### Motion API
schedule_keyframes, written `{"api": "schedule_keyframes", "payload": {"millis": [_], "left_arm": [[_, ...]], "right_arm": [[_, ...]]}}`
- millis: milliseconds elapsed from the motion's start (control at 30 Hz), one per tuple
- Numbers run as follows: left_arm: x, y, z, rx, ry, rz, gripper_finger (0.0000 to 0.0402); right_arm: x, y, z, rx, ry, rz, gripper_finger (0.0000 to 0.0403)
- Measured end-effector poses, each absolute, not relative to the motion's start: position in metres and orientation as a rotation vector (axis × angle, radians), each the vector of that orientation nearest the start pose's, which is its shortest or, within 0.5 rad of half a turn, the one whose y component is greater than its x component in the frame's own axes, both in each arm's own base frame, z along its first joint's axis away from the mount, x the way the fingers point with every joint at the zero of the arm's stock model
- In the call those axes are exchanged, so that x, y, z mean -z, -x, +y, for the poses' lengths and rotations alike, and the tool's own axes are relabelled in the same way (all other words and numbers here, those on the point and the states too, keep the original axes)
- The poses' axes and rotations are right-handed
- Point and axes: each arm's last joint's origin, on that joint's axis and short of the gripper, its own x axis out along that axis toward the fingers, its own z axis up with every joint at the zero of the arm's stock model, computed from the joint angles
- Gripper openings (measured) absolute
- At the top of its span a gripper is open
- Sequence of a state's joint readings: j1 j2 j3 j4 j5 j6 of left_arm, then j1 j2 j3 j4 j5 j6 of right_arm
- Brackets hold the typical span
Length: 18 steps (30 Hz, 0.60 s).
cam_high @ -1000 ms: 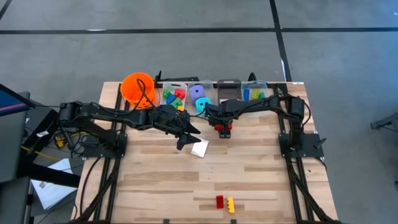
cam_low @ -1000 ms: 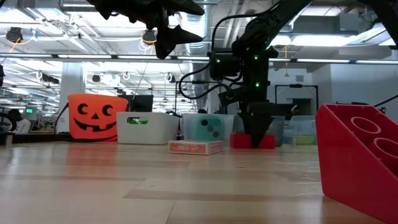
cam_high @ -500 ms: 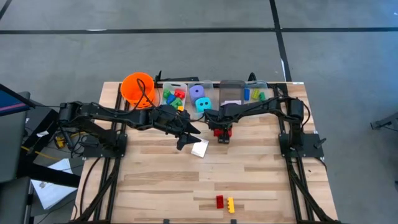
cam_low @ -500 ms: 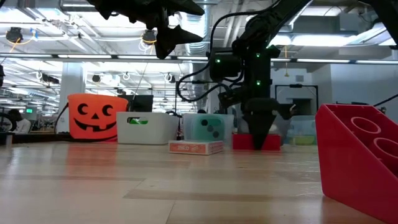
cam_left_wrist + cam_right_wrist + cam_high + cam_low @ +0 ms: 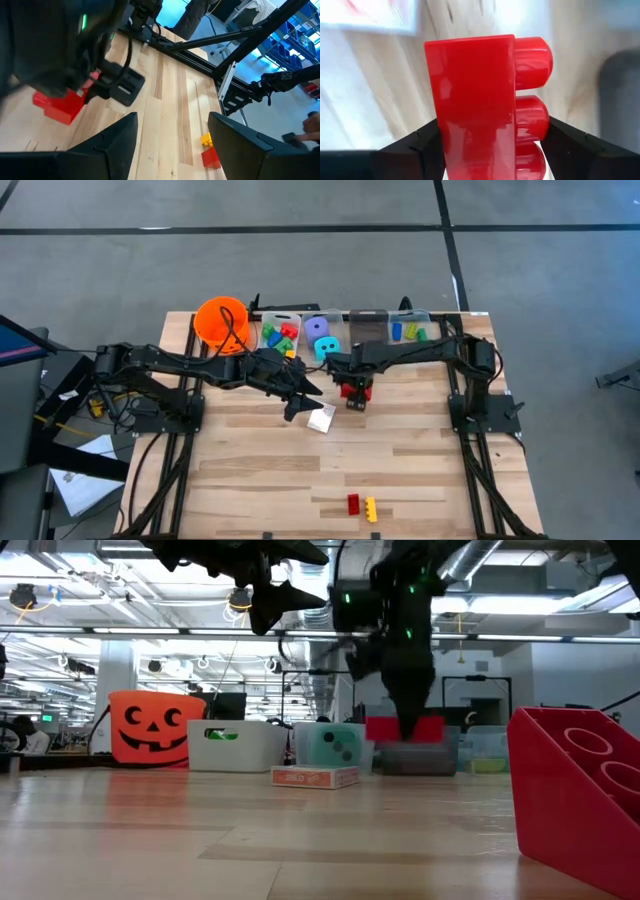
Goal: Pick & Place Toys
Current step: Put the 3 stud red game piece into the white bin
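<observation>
A red brick is pinched between the fingers of the right gripper and is held clear of the table, as the low view shows. It is carried in the air near the row of clear bins at the table's far edge, most likely so that it can be dropped in with the bricks already sorted there. The brick is gripped between its studs and its underside, studs pointing sideways, which leaves its body free below the jaws.

The left gripper is hung above a red-and-white card, its fingers spread with nothing between them; it appears to be kept out of the other arm's path. A teal die is seen in one of the clear bins, and two bricks, red and yellow, are left near the front edge. The orange bucket is stood at the far left corner.
</observation>
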State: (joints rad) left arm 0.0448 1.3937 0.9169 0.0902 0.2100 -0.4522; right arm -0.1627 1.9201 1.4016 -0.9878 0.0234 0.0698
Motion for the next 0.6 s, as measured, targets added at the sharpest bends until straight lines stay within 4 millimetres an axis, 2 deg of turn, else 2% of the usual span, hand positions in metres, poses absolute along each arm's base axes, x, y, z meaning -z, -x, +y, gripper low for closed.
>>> {"api": "schedule_keyframes", "payload": {"millis": [100, 267, 400, 600], "left_arm": [[-0.268, -0.308, 0.008, 0.074, 0.493, 0.415, 0.0236], [-0.268, -0.308, 0.008, 0.075, 0.493, 0.413, 0.0236], [-0.268, -0.308, 0.008, 0.075, 0.493, 0.412, 0.0236], [-0.268, -0.308, 0.008, 0.075, 0.493, 0.412, 0.0236]], "right_arm": [[-0.214, -0.359, -0.061, 0.237, -0.165, 1.419, 0.0264], [-0.263, -0.352, -0.066, 0.377, -0.111, 1.307, 0.0260], [-0.293, -0.333, -0.082, 0.526, -0.136, 1.212, 0.0260], [-0.323, -0.291, -0.121, 0.757, -0.227, 1.164, 0.0260]]}}
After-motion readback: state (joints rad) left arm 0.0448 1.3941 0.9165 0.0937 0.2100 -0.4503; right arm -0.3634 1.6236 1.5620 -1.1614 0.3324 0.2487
